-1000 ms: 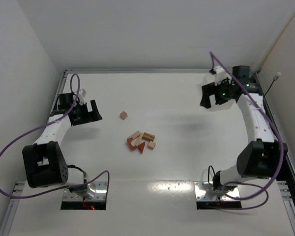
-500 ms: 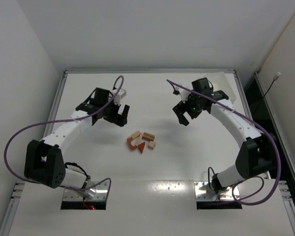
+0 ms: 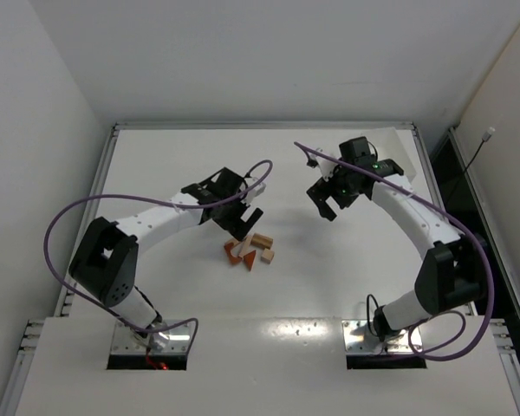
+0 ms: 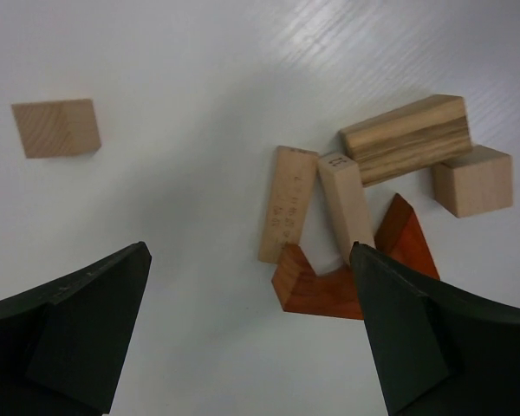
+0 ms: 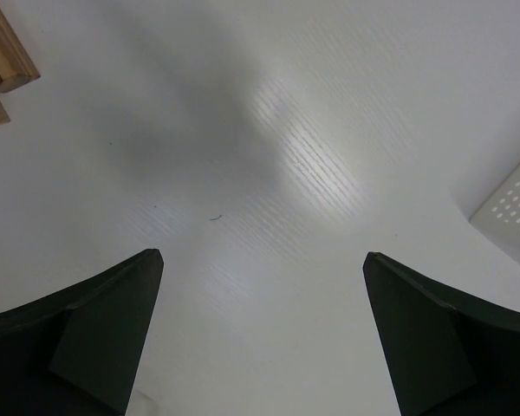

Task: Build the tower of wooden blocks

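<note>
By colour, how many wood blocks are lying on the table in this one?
Light tan blocks: 5
Reddish-brown blocks: 2
Total: 7

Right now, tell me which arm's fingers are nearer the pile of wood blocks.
Left. The left fingers hover just over the pile; the right fingers hang apart, off to its right.

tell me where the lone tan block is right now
In the left wrist view the lone tan block lies upper left on the table, well apart from the cluster of blocks to its right.
</note>
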### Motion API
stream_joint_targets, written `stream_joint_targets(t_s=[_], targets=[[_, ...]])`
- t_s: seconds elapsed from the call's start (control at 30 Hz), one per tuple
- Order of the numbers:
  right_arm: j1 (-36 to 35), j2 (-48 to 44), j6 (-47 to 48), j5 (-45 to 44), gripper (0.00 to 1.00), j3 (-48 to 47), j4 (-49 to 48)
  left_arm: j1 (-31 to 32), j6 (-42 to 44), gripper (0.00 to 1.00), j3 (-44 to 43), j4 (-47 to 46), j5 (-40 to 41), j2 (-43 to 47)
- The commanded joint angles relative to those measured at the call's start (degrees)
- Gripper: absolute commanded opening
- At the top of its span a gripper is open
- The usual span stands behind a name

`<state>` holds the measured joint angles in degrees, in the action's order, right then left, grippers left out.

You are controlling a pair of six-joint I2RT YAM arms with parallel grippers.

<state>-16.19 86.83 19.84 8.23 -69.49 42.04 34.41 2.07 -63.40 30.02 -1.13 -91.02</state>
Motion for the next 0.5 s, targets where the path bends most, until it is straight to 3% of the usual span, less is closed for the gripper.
stream_joint_targets(t_s=[0.0, 0.2, 0.47], targets=[[1.06, -2.72, 0.91, -0.41, 0.99, -1.43, -1.0, -0.31, -1.27, 1.0, -1.02, -0.93, 5.69, -0.03], [1.6, -2.72, 0.91, -0.41, 0.99, -1.43, -1.0, -0.31, -2.68, 1.0, -2.69, -1.63, 11.84, -2.76], [2.12, -2.19, 0.91, -0.93, 0.99, -1.43, -1.0, 4.25, -2.68, 1.0, -3.31, -1.1, 13.44, -5.39]])
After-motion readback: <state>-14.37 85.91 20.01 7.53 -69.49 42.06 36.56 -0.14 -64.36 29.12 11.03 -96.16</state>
